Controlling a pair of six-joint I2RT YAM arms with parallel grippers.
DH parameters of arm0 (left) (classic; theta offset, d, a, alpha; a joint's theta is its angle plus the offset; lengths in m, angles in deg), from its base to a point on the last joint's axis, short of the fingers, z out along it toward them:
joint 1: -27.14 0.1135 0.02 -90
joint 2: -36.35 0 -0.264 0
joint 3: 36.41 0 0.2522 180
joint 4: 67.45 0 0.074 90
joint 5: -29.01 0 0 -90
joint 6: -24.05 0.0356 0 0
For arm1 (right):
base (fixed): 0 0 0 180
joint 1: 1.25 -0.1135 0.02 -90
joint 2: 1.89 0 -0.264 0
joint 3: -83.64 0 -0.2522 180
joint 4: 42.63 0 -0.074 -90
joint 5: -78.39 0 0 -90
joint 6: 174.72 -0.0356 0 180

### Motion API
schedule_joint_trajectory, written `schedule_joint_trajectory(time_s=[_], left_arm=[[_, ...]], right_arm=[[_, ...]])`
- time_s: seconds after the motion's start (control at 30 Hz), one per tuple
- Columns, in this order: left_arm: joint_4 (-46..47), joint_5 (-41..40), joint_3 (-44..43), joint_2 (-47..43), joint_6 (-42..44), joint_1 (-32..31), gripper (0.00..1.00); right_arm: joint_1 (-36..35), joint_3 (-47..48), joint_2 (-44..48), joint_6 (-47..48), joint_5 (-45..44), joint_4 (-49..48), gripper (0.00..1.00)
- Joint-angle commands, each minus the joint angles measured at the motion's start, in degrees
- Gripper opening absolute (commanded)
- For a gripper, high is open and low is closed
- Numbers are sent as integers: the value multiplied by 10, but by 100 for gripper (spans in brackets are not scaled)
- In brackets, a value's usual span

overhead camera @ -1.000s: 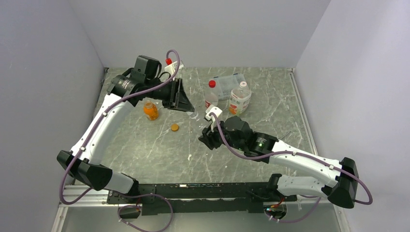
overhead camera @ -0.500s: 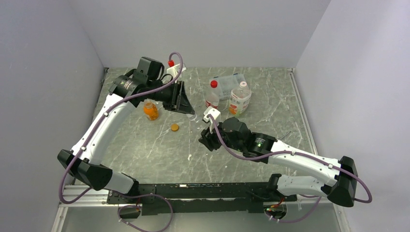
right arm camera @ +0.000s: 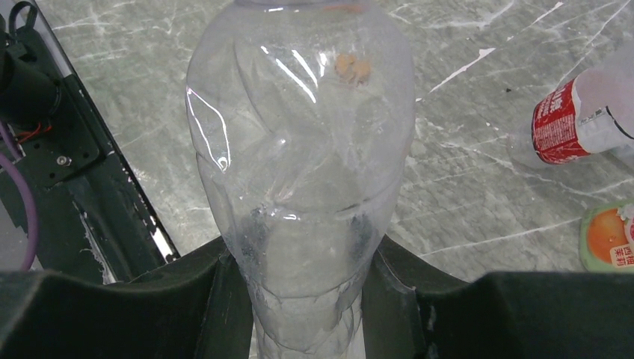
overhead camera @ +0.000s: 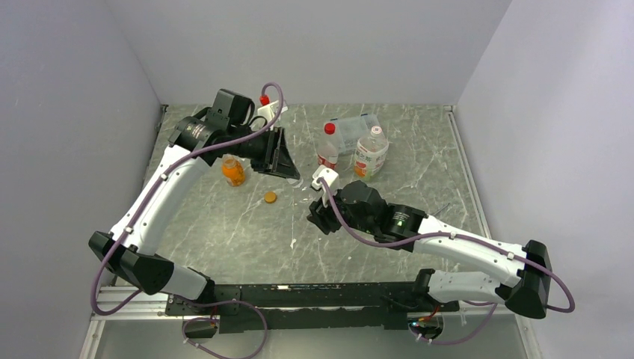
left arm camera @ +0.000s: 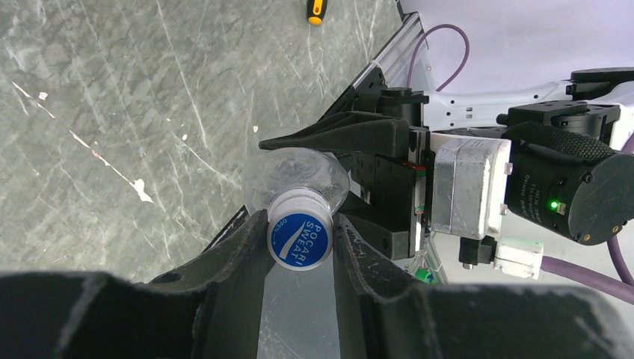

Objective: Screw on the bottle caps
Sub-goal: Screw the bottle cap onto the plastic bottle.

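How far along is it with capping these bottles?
Done, it seems: the red-labelled bottle wears its red cap. In hand: the left gripper pinches the blue cap at the mouth of the clear bottle held by the right gripper. Remaining: the orange cap lies on the table, off the squat orange bottle.

A loose cap lies right of the squat bottle; the box stands behind the broad bottle.

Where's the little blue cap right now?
In the left wrist view, the blue cap is pinched between the left arm's fingers, at the mouth of the clear bottle that the right arm's fingers hold.
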Motion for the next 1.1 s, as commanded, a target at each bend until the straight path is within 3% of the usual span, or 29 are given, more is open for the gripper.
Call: schedule_joint_trajectory(time_s=[0.0, 0.17, 0.43, 0.7, 1.07], left_arm=[[-25, -10, -16, 3, 24, -5, 14], [-35, 0, -20, -6, 48, -6, 15], [-35, 75, -28, -14, 104, -19, 15], [5, 136, -29, -35, 128, -39, 17], [-68, 154, -61, -29, 245, -69, 19]], right_arm=[[-7, 46, 8, 6, 7, -75, 39], [-2, 50, 16, 7, 44, -78, 38], [14, 91, 37, -2, 230, -68, 37], [21, 102, 67, -26, 291, -86, 35], [64, 87, 59, -98, 427, -188, 33]])
